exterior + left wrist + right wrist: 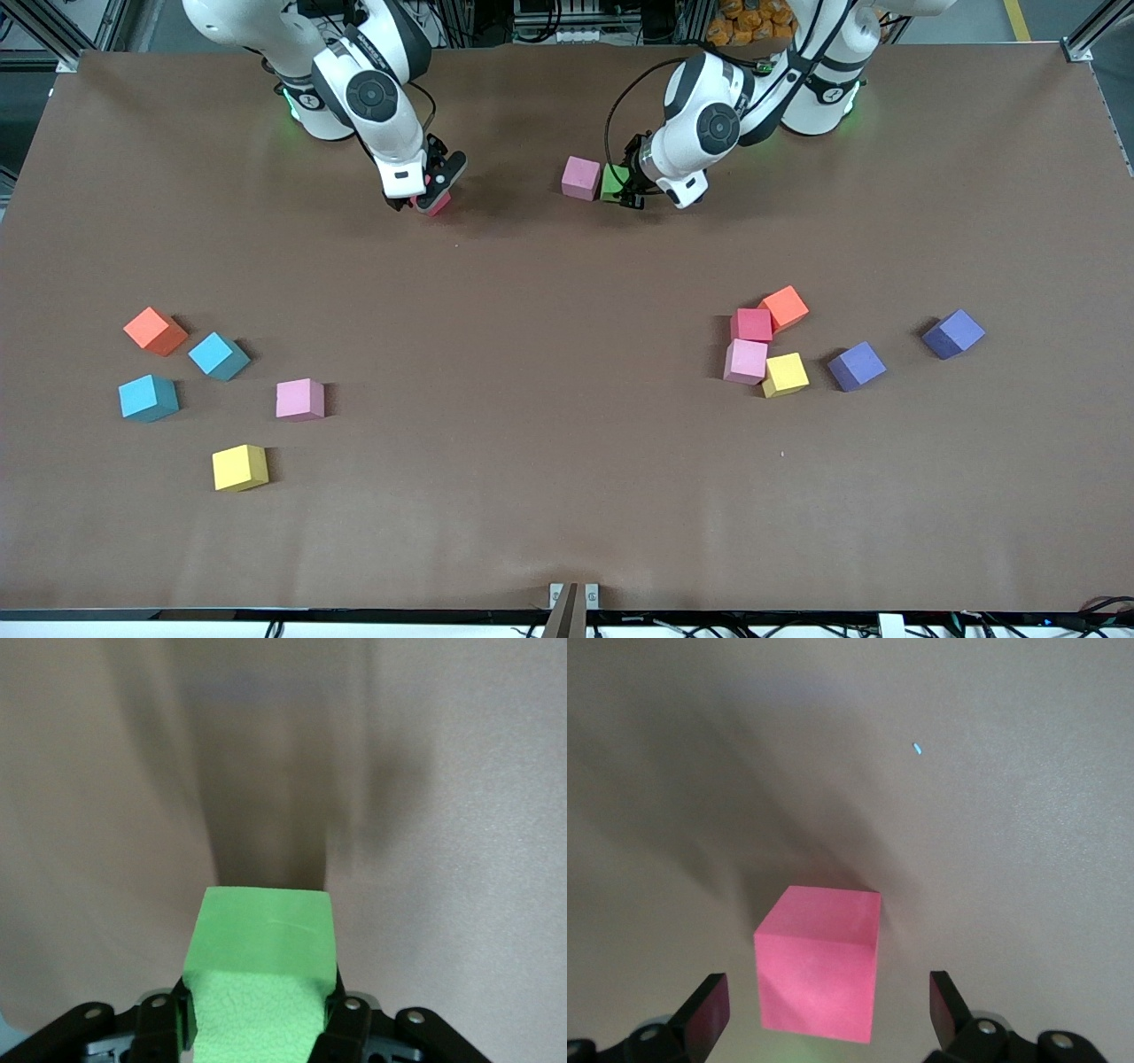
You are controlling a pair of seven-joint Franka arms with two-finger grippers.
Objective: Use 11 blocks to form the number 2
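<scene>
My left gripper (625, 191) is shut on a green cube (611, 182), low at the table and right beside a pink cube (580, 177) near the robots' bases. In the left wrist view the green cube (261, 966) fills the gap between the fingers (341, 1023). My right gripper (431, 197) is open around a red cube (438, 205) that sits on the table. In the right wrist view the red cube (819, 966) has a gap to each finger. No digit 2 shape shows.
Toward the right arm's end lie an orange (155, 330), two light blue (218, 355) (148, 397), a pink (299, 399) and a yellow cube (239, 467). Toward the left arm's end cluster orange (784, 307), red (751, 324), pink (745, 361), yellow (785, 374) and two purple cubes (857, 365) (952, 333).
</scene>
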